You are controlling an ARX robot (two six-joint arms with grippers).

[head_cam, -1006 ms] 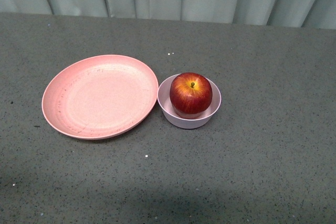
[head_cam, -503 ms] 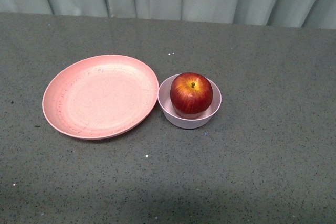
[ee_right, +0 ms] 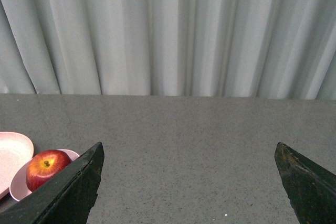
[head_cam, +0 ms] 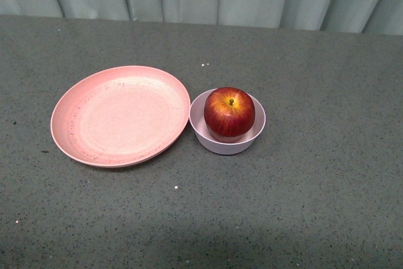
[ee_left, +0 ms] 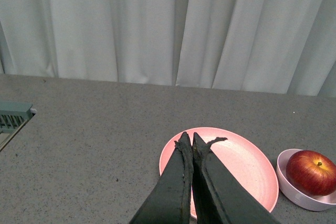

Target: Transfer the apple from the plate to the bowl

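Front view has the apple [head_cam: 229, 113] sitting in the bowl [head_cam: 227, 122] beside the bare plate [head_cam: 119, 115], left hand [ee_left: 189, 141] pinched empty, right hand [ee_right: 189, 153] spread wide: just hold clear.

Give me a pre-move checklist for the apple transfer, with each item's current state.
1. Glossy dark-red apple sits inside the small deep pale pink bowl: ok.
2. Wide shallow pink plate holds nothing: ok.
3. Bowl upright on the grey speckled table, beside the plate: ok.
4. Left gripper shut on nothing, raised over the plate: ok.
5. Right gripper open, holding nothing, away from the bowl: ok.
6. Whether bowl and plate rims touch: cannot tell.
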